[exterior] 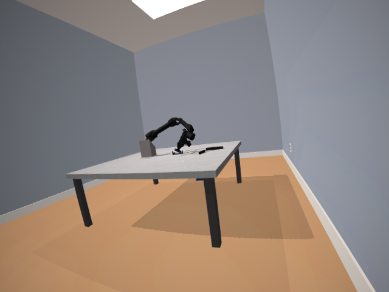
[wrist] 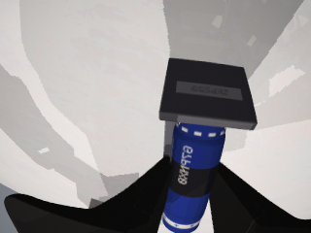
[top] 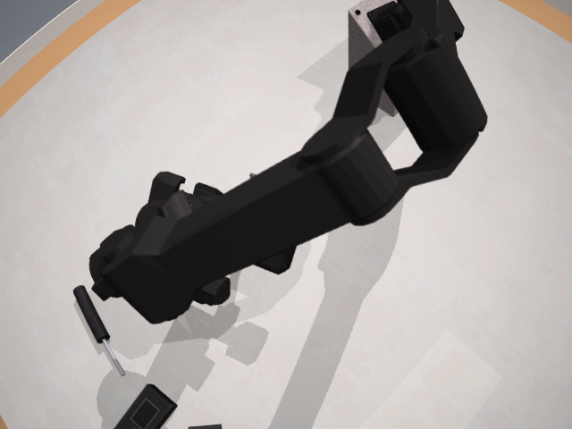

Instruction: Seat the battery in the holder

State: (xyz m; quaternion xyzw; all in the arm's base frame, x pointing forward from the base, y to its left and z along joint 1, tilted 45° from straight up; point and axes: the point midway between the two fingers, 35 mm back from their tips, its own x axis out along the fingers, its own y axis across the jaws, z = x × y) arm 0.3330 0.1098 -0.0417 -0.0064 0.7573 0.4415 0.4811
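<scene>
A: Gripper [wrist: 189, 220] clamped on the blue battery [wrist: 192, 178], away from the bench edges.
B: Long axis points straight ahead; far end meets the dark holder [wrist: 208, 93]. Nearly aligned; slight tilt, I judge.

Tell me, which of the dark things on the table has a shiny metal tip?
The screwdriver lying beside the arm: a thin silver shaft sticks out of its black handle. The flat black boxes nearby have none.
</scene>
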